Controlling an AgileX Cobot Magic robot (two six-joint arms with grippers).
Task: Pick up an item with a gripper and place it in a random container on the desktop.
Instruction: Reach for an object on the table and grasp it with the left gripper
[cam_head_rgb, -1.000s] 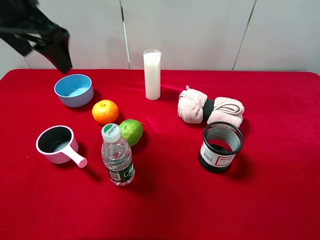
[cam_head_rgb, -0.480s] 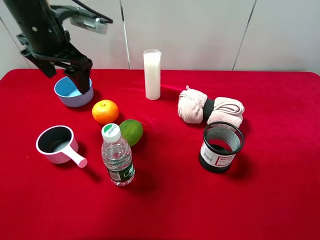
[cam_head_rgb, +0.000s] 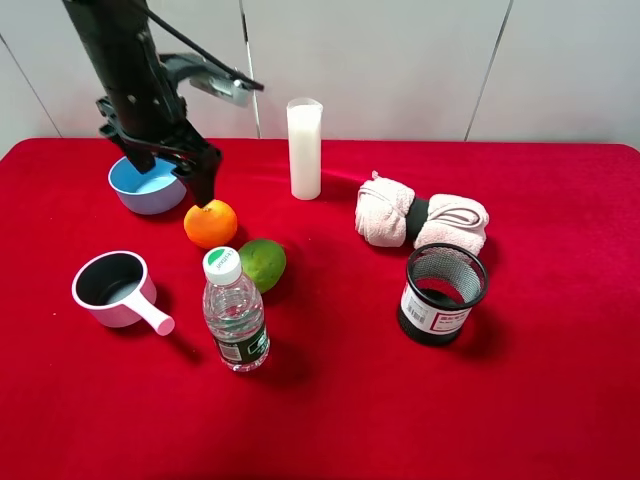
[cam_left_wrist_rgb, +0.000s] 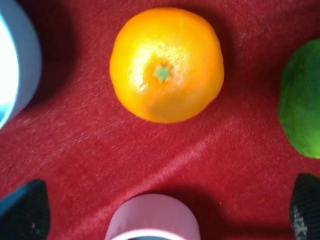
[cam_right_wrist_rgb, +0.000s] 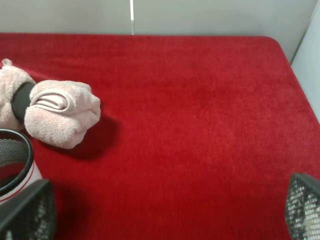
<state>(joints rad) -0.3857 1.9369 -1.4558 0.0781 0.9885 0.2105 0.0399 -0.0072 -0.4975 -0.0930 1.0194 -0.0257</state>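
Observation:
The orange citrus fruit (cam_head_rgb: 210, 223) (cam_left_wrist_rgb: 166, 64) lies on the red desktop (cam_head_rgb: 330, 400) between the light blue bowl (cam_head_rgb: 140, 188) and a green lime (cam_head_rgb: 262, 263). My left gripper (cam_head_rgb: 172, 172) hangs open over the bowl's near rim and the orange, one finger just above the fruit. In the left wrist view the gripper (cam_left_wrist_rgb: 165, 212) is open and empty, with the orange centred ahead and the bowl's rim (cam_left_wrist_rgb: 20, 60) to one side. My right gripper (cam_right_wrist_rgb: 165, 210) is open and empty over bare cloth; it is out of the high view.
A pink handled cup (cam_head_rgb: 112, 287) and a water bottle (cam_head_rgb: 235, 312) stand in front of the fruit. A white cylinder (cam_head_rgb: 304, 148) stands at the back. A rolled pink towel (cam_head_rgb: 420, 220) and a black mesh pen holder (cam_head_rgb: 441, 293) are on the right.
My left arm has swung in from the far left corner, passed over the blue bowl and now hangs above the orange. Nothing on the desktop has moved.

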